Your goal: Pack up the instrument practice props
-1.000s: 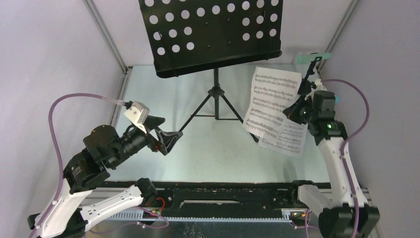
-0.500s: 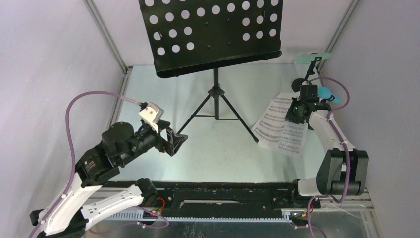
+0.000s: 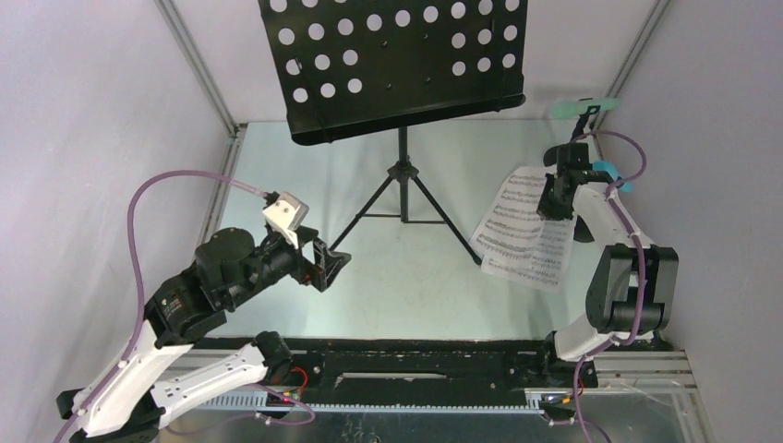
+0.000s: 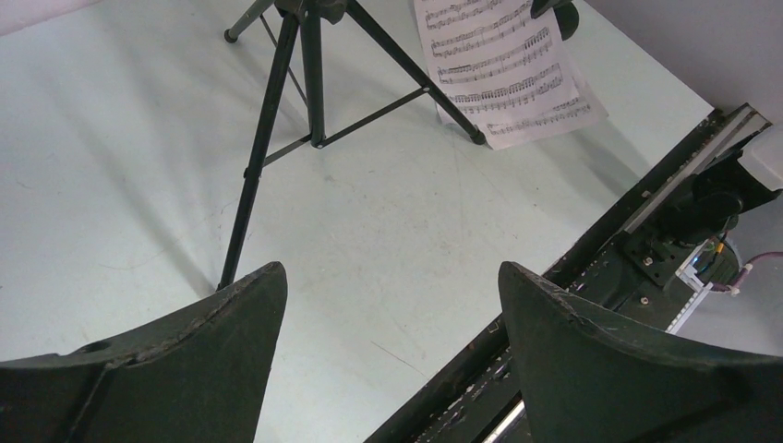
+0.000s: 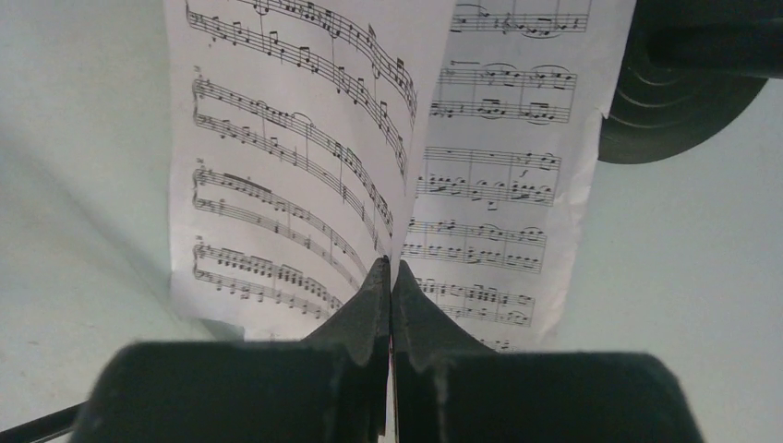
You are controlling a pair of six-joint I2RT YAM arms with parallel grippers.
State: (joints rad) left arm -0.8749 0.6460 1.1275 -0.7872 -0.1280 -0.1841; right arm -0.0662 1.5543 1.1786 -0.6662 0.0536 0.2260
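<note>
White sheet-music pages [image 5: 305, 185] lie near the surface's [image 4: 369, 212] right edge, 1 pinched in the right hand [image 5: 390, 277]; the left hand [image 4: 388, 273] hangs spread beside the tripod leg [image 4: 257, 157].

Bright, even light (soft shadows), sharp focus.

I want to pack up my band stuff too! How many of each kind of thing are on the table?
music rack: 1
sheet-music pages: 2
toy microphones: 2
mic holders: 2
Total: 7
</note>
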